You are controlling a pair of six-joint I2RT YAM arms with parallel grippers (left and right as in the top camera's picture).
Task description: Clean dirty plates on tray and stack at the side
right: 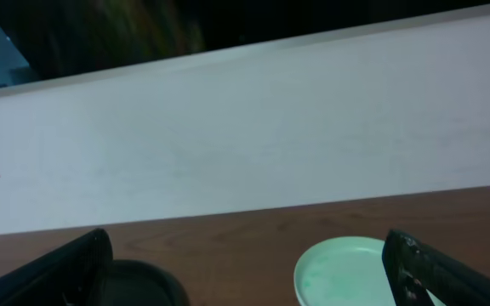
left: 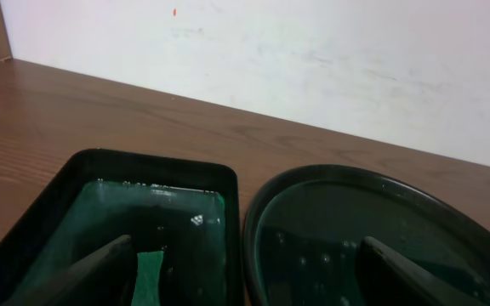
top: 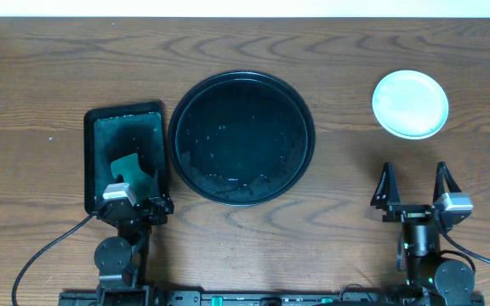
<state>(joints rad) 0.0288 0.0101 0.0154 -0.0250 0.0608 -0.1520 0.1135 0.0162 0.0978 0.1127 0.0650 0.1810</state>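
A round black tray (top: 242, 138) sits mid-table with water drops on it and no plate on it; it also shows in the left wrist view (left: 373, 229). A pale green plate (top: 410, 104) lies on the wood at the right, seen too in the right wrist view (right: 347, 272). A green sponge (top: 126, 167) lies in a black rectangular basin (top: 126, 157), and shows in the left wrist view (left: 149, 276). My left gripper (top: 134, 194) is open over the basin's near end, above the sponge. My right gripper (top: 415, 189) is open and empty, short of the plate.
A white wall runs along the table's far edge. Cables trail from both grippers' wrists.
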